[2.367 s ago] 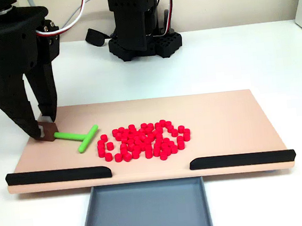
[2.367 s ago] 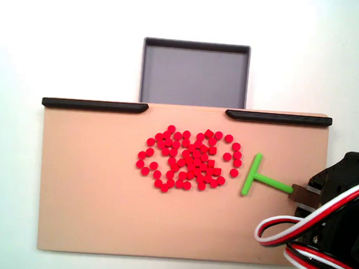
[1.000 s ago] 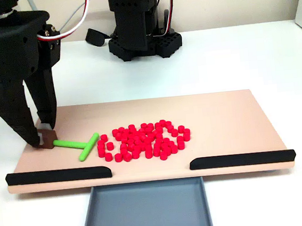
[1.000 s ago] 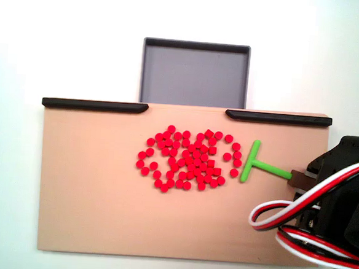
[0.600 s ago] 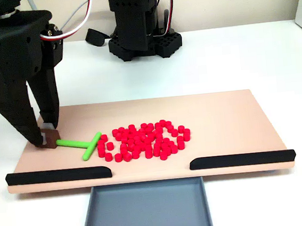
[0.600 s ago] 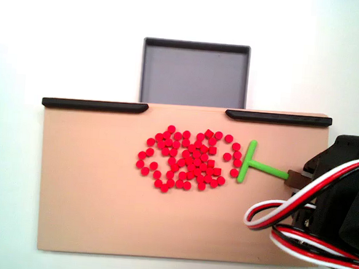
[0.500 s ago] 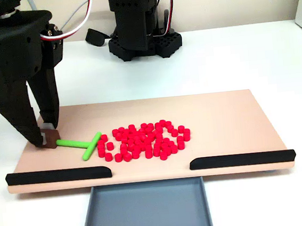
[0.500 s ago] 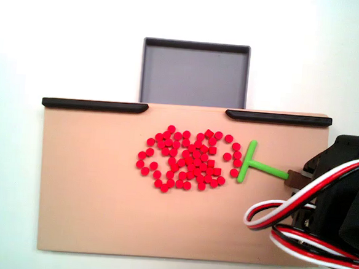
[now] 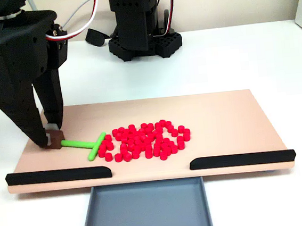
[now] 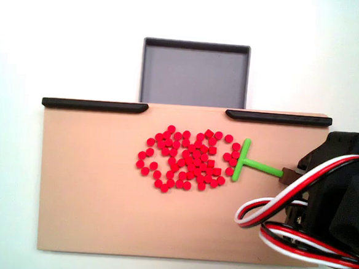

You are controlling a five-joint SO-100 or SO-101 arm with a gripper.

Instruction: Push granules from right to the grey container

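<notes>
1. White table (image 9: 232, 62) carries a tan board (image 9: 220, 111); beige wall behind.
2. Nearest in a fixed view: the grey container (image 9: 145, 209), below the gap between two black strips (image 9: 58, 175), with nothing in it.
3. Mid-board: the granules (image 9: 143, 140), a loose red cluster. Judged light and hard, likely to roll and scatter; sweep them with the stick's broad crossbar, no pinching.
4. Green T-shaped stick (image 9: 87, 145): crossbar touches the cluster's edge; the gripper (image 9: 50, 137) has its fingers clamped on a brown block at the stem's end.
5. Farthest: the arm's base (image 9: 141, 39).
6. Another fixed view, top-down, gives the cluster's outline (image 10: 187, 159), its line to the container (image 10: 194, 74), and the arm's wires (image 10: 285, 209).
</notes>
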